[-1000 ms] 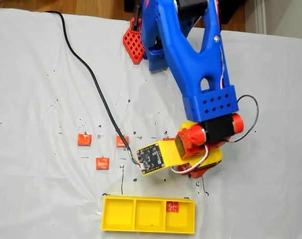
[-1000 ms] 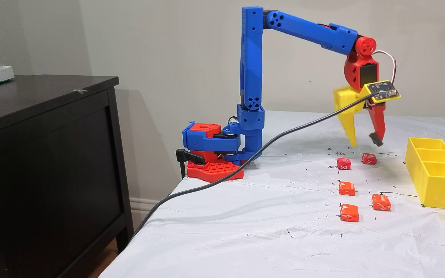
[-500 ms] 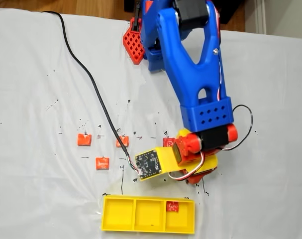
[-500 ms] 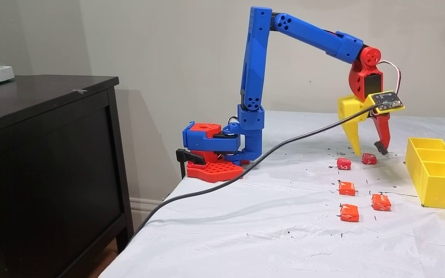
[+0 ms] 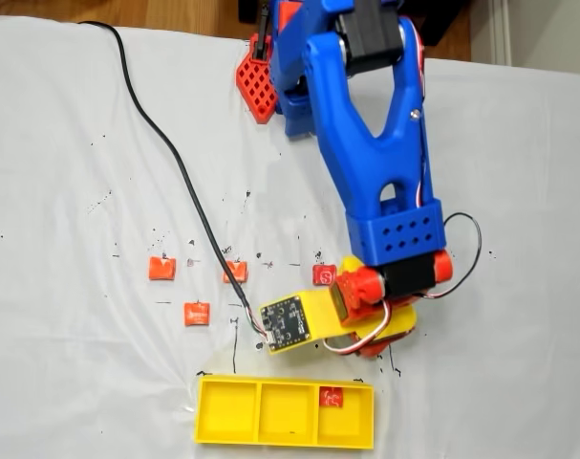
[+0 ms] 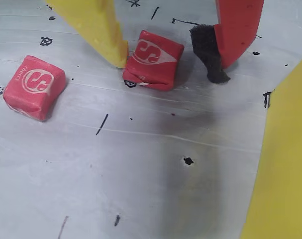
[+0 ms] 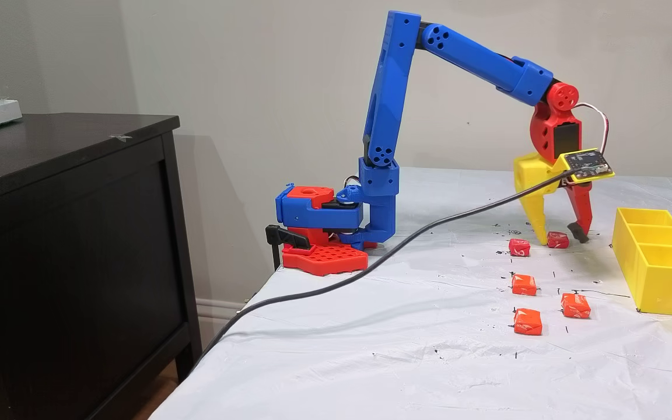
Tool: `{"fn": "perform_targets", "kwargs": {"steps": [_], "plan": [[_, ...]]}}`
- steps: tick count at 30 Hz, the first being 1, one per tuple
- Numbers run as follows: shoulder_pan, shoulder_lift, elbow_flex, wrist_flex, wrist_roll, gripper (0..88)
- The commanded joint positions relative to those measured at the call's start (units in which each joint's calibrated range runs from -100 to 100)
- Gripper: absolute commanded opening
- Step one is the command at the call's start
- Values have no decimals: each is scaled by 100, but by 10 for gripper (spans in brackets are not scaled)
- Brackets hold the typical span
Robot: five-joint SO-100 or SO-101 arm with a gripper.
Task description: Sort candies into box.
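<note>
Between the fingers, on the white surface point(image 7: 406, 356), sat the target candy point(image 6: 152, 59) — a red one with white marks. In the wrist view the yellow finger point(image 6: 98, 30) touched its left edge, while the red finger's dark pad point(image 6: 206, 50) stood just beside its right edge, apart from it. The gripper point(image 7: 561, 236) was thus spread around the sweet, not yet clamped on it.

Change over the last second: in the side fixed view the gripper had come down from well above the candies to surface level, and the arm point(image 7: 476, 55) had reached further out; the fingers' spread looked about the same. From above, the wrist and the circuit board point(image 5: 286, 321) had shifted toward the box point(image 5: 285, 412). No candy had moved.

Judgement: descent done, closing is next. The yellow finger already rests on the wrapper, so closing may nudge the piece sideways before the pad meets it.

Outward: a second red-and-white candy point(image 6: 34, 86) lay near, to the left in the wrist view. Three orange-red candies point(image 7: 523, 284) point(image 7: 528, 321) point(image 7: 576, 305) lay further off, untouched. One red-marked candy point(image 5: 331, 397) was in the box's right compartment as the top view showed it — the other two compartments were bare. Roughly one of six sorted. The black cable point(image 7: 342, 274) hung above the surface, passing over one of the orange-red sweets.
</note>
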Motion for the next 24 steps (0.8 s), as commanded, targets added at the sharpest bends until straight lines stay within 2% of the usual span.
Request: {"fn": "perform_targets", "kwargs": {"steps": [1, 5, 20, 24], "plan": [[-29, 62, -417, -86, -20, 60], [-29, 2, -462, -37, -10, 2], [587, -2601, -44, 12, 137, 2], [949, -2847, -7, -544, 122, 2]]}}
